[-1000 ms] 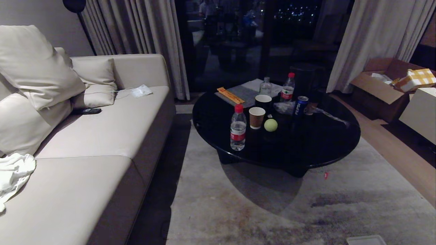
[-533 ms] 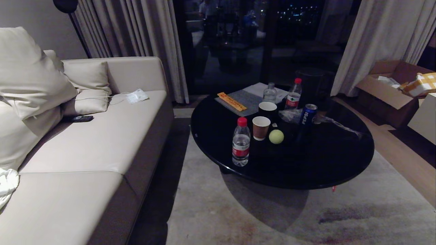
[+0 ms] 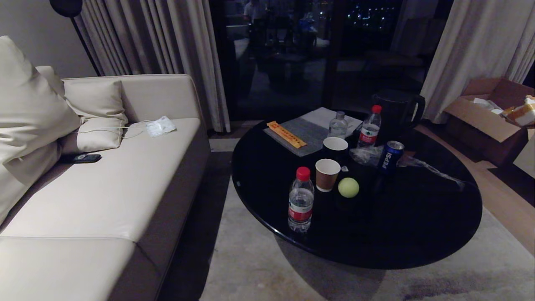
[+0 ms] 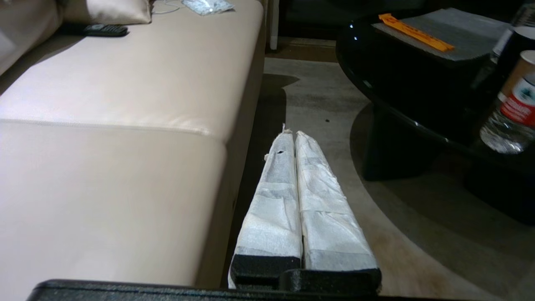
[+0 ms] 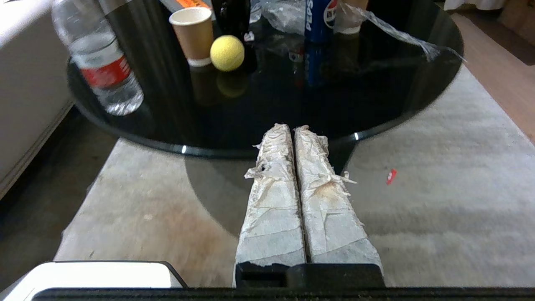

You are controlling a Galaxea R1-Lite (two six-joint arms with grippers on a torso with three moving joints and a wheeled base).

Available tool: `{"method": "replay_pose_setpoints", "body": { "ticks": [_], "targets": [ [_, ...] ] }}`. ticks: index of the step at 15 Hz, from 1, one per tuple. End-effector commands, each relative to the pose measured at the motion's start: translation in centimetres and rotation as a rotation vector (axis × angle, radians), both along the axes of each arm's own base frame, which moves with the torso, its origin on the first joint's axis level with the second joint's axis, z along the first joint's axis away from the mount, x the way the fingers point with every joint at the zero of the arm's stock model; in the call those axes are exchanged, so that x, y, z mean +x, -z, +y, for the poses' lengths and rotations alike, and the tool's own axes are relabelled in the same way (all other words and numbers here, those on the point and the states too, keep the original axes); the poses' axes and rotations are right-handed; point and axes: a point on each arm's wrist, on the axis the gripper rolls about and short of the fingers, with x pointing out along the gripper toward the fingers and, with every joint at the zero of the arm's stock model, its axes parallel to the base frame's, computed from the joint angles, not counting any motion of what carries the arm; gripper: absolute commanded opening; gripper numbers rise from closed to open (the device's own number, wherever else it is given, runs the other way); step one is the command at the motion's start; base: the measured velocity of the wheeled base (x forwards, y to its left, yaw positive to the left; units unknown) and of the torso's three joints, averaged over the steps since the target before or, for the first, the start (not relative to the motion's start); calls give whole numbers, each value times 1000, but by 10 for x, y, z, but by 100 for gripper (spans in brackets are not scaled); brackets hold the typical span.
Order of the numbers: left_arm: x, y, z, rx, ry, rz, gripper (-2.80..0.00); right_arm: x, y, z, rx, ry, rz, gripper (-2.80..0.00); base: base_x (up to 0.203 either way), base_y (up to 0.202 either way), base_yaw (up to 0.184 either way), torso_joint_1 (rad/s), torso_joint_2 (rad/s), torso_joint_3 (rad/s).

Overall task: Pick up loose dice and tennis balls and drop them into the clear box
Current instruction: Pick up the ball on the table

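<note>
Tennis ball sits on the round black desk in the head view, just beside a brown paper cup, with a red-capped water bottle nearer the desk's front edge and a Pepsi can on the ball's other side; a beige sofa fills the left, and neither arm shows here. From the left wrist, the left end effector hangs over the rug in the gap between sofa and desk, its white-wrapped fingers pressed together on nothing. From the right wrist, the right end effector points at the desk's near edge, wrapped fingers likewise pressed together and empty, well apart from the ball, and a small red scrap lies on the rug.
</note>
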Motion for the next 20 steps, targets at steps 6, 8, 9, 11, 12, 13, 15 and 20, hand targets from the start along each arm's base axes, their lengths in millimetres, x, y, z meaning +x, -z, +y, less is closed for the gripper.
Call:
{"method": "replay_pose_setpoints", "body": {
  "ticks": [6,8,9,11,12,13,15,20],
  "targets": [
    [0,0,0,-1,-1,3,-280,0,0,0,0,-1,2,-280,183,0,-2,1,4,2],
    [0,0,0,1,1,3,-280,0,0,0,0,-1,2,-280,181,0,1,-2,4,0],
    [0,0,0,1,1,3,-280,0,0,0,0,-1,2,-280,184,0,-1,4,0,4],
    [0,0,0,-1,-1,3,-280,0,0,0,0,-1,2,-280,157,0,-1,4,4,0],
    [0,0,0,-1,-1,3,-280,0,0,0,0,-1,2,-280,0,0,0,0,0,0],
    [0,0,0,-2,-1,3,-280,0,0,0,0,-1,2,-280,0,0,0,0,0,0],
    [0,0,0,-2,-1,3,-280,0,0,0,0,-1,2,-280,0,0,0,0,0,0],
    [0,0,0,-7,-1,3,-280,0,0,0,0,-1,2,-280,0,0,0,3,2,-80]
  ]
}}
